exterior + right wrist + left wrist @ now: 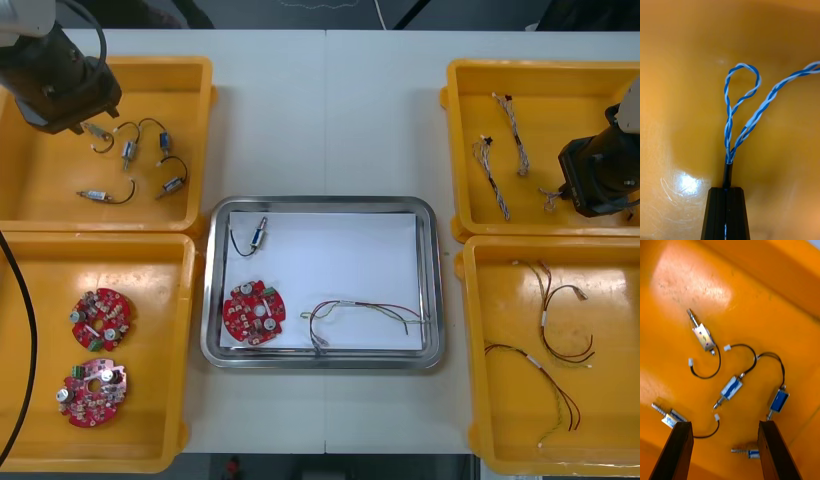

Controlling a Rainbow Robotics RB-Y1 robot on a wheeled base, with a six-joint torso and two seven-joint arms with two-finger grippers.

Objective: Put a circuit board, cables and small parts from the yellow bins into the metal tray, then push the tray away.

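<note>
Item: twisted blue and white cable (pixel 729 127), part of it in a black sleeve, pinched at that sleeve between the pressed-together fingers of the right gripper (pixel 727 189). Ahead of the fingertips the cable ran out in a small loop and a long tail over the floor of the far right yellow bin (pixel 545 75). Whether it had left the floor could not be told. Two like cables (pixel 497 180) lay farther along that bin, apart from the gripper. Destination: the metal tray (pixel 320 203), well off to the gripper's left and nearer the robot, which held a circuit board (pixel 253 312), a small metal part (pixel 258 236) and a red, black and green cable (pixel 360 312). Its far right quarter was bare. Handling note, as judged: the hold was on the sleeve, not the very end, so the lift ought to go straight up and slowly until the tail cleared the bin wall. It would best be set down on that bare quarter, away from the other cable. The tail might drag or snag a neighbour. Also present: left gripper (pixel 724 423), fingers spread, over the small metal parts (pixel 731 387) in the far left yellow bin (pixel 40 190), holding nothing.
</note>
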